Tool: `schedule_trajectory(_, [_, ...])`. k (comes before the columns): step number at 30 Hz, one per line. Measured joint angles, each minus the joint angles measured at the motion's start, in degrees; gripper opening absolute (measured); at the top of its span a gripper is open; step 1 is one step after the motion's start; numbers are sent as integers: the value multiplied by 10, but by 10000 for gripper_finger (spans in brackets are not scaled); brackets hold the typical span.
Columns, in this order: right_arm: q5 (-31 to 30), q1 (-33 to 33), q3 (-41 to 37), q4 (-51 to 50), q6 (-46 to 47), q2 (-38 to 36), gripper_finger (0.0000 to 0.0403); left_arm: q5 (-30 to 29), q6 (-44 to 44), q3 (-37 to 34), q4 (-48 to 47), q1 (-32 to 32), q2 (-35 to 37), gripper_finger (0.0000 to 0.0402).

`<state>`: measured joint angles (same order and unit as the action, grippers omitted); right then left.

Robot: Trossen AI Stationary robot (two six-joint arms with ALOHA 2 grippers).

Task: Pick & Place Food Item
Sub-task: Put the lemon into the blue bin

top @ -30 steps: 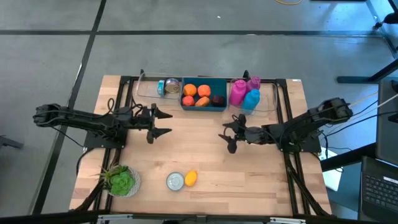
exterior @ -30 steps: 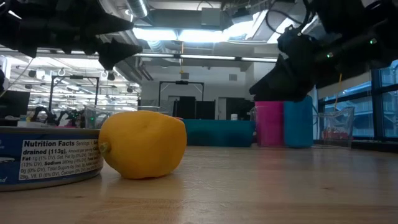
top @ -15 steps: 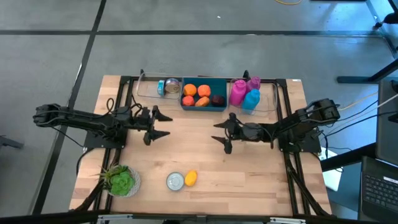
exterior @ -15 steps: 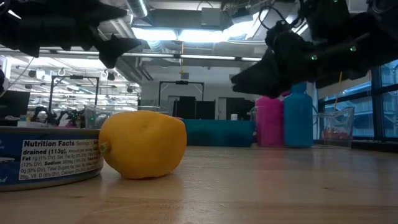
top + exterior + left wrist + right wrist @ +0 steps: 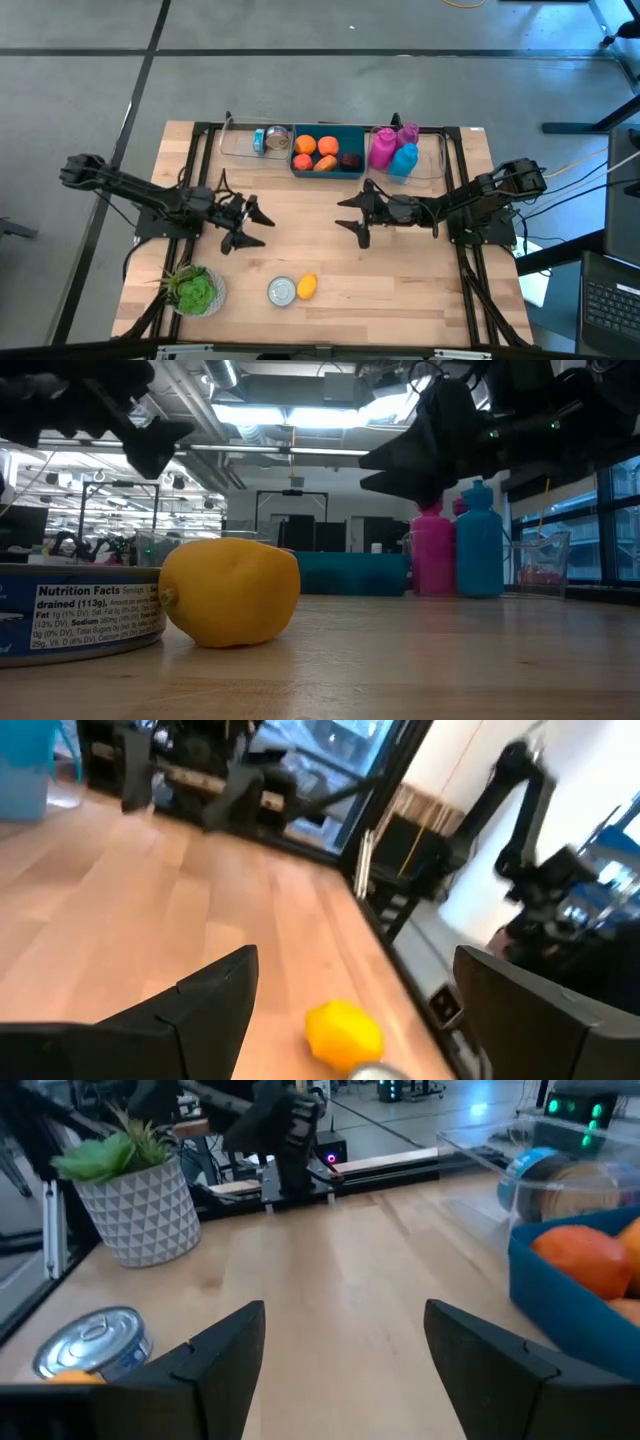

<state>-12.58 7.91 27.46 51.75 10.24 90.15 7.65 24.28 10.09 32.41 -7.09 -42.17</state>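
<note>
A yellow lemon (image 5: pixel 307 287) lies on the wooden table near its near edge, beside a silver tin can (image 5: pixel 282 291); both fill the left of the low view, lemon (image 5: pixel 230 605) and can (image 5: pixel 80 622). The lemon (image 5: pixel 343 1033) also shows in the left wrist view. My left gripper (image 5: pixel 258 224) hovers open above the table, left of centre, its fingers pointing toward the lemon. My right gripper (image 5: pixel 352 214) hovers open near the table's middle, right of the lemon. A teal bin (image 5: pixel 327 150) with orange and dark food items stands at the far edge.
A potted green plant (image 5: pixel 195 291) stands at the near left corner. Clear trays at the far edge hold a can (image 5: pixel 270 140) and pink and blue bottles (image 5: pixel 393 150). Bare wood lies between the two grippers and around the lemon.
My left gripper has swung toward the table's near edge and turned toward the lemon and can. My right gripper has moved toward the table's left, away from the right edge. Both stay open. The lemon and can have not moved.
</note>
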Motion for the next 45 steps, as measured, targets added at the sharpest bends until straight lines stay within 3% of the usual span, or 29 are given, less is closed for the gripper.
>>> schedule_trajectory(7, [0,1,0,0,60,0,272,-74,-14,0,-92,-52,-4,326])
schedule_trajectory(18, [36,1,44,-13,67,0,272,-127,-13,8,-97,-92,-85,326])
schedule_trajectory(34, [45,39,55,-55,68,14,272,-106,-74,161,-121,-138,-303,326])
schedule_trajectory(40, [81,80,137,-115,30,84,272,-81,-43,205,-123,-139,-361,326])
schedule_trajectory(45, [105,106,228,-243,-8,157,272,-65,-38,233,-134,-140,-383,326])
